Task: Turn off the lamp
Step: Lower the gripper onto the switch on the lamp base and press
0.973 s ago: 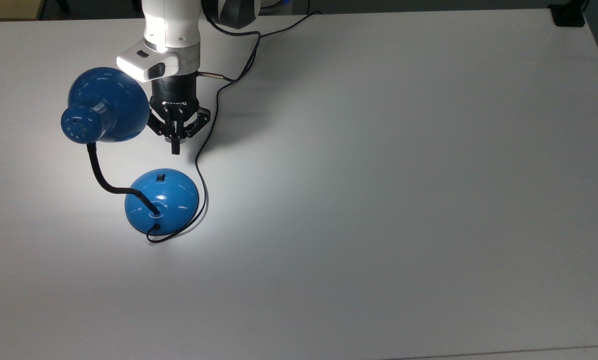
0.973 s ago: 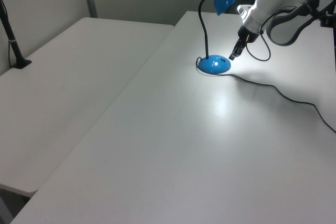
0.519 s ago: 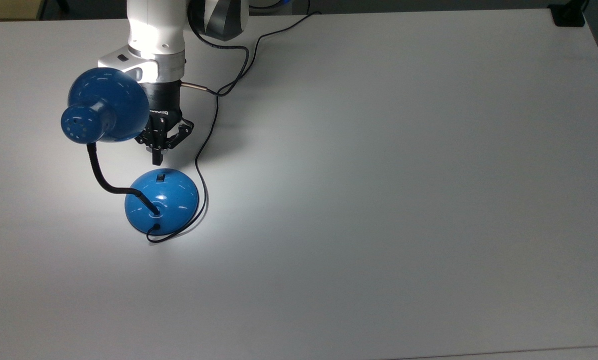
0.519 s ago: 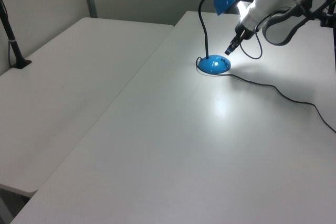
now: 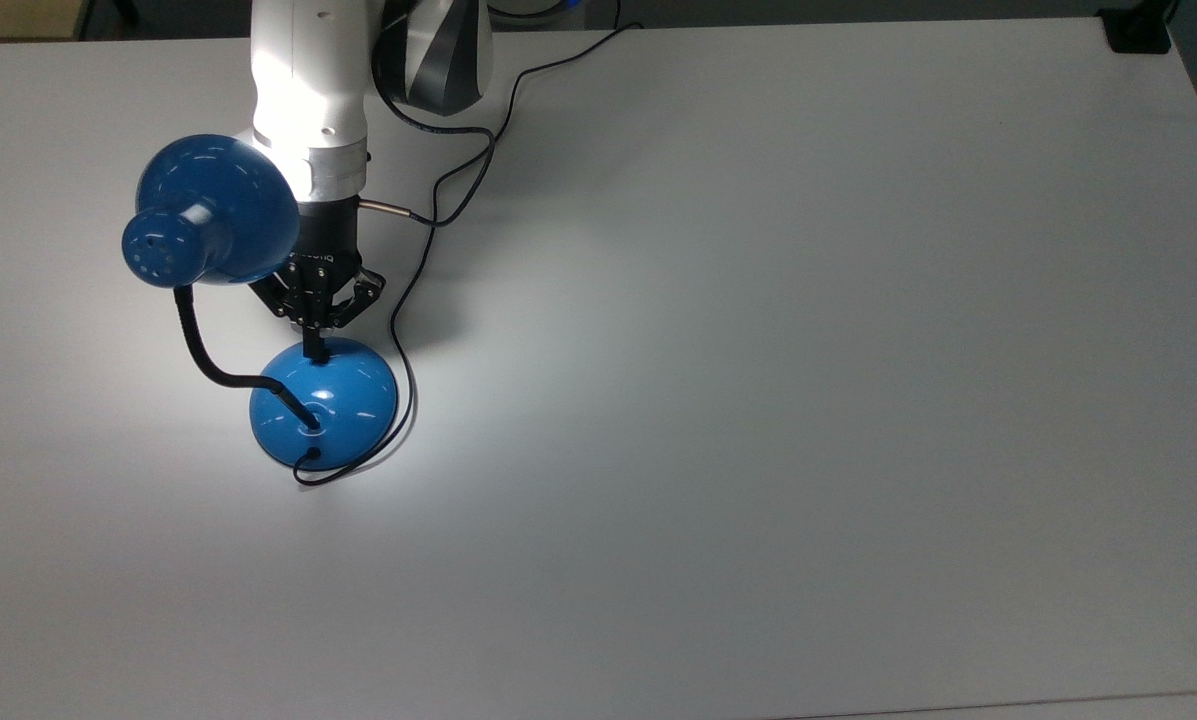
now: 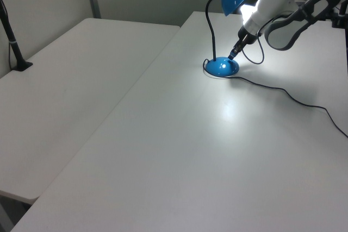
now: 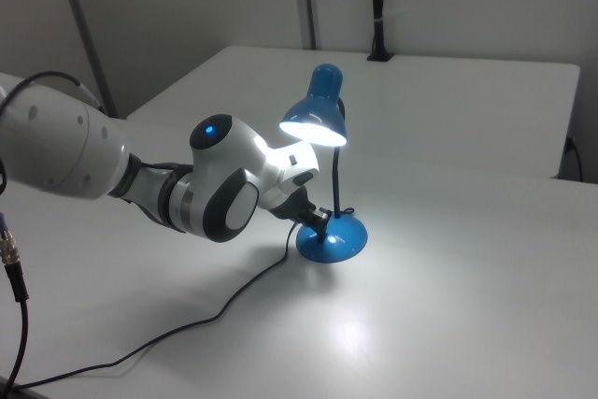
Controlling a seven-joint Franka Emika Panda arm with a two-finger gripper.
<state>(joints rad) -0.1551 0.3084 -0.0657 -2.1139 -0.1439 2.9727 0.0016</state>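
Observation:
The lamp stands on the white table, its round blue base [image 5: 326,408] [image 6: 222,67] [image 7: 334,239] joined by a black gooseneck [image 5: 198,345] to the blue shade [image 5: 213,212] [image 7: 316,111]. The bulb is lit and throws a bright patch on the table. My gripper [image 5: 314,350] [image 6: 232,56] [image 7: 320,220] is shut, its joined fingertips pointing down onto the far upper edge of the base, where the small black switch sits hidden beneath them. The shade hangs just to the top view's left of my wrist.
The lamp's thin black cord [image 5: 405,340] [image 6: 283,93] [image 7: 187,329] curls around the base and runs off across the table [image 5: 758,400]. A second white table [image 6: 70,80] adjoins at the left view's left. A black clamp [image 5: 1138,30] sits at a far corner.
My gripper has swung toward the top view's left and come down from beside the base until its shut tips rest on the switch spot. The lamp stays lit and has not moved.

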